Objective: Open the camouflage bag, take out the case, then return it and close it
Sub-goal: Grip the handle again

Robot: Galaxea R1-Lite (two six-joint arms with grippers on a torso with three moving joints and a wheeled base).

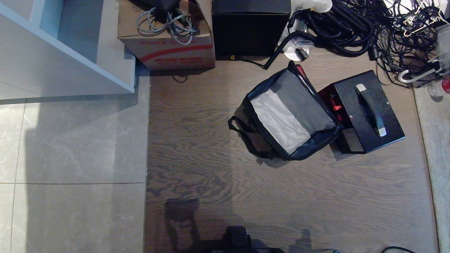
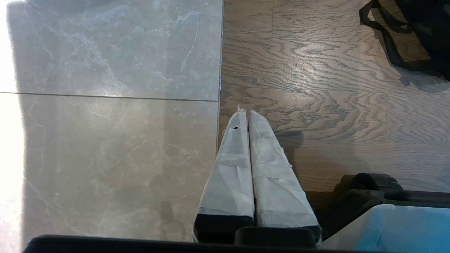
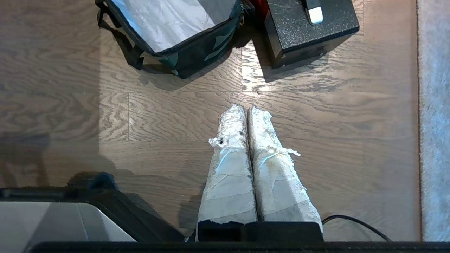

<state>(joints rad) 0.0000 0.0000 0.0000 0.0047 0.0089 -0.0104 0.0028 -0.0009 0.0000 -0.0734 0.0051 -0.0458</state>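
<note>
Currently camouflage bag (image 1: pixel 291 116) sits open on the wood floor (image 1: pixel 281 196) with the case (image 1: pixel 367 112) touching its right side, while left gripper (image 2: pixel 245 113) and right gripper (image 3: pixel 246 109) hang near, fingers pressed together, empty.

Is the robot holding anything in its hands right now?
No. The left gripper and right gripper are both shut on nothing, above the floor, away from the open camouflage bag and black speckled case.
</note>
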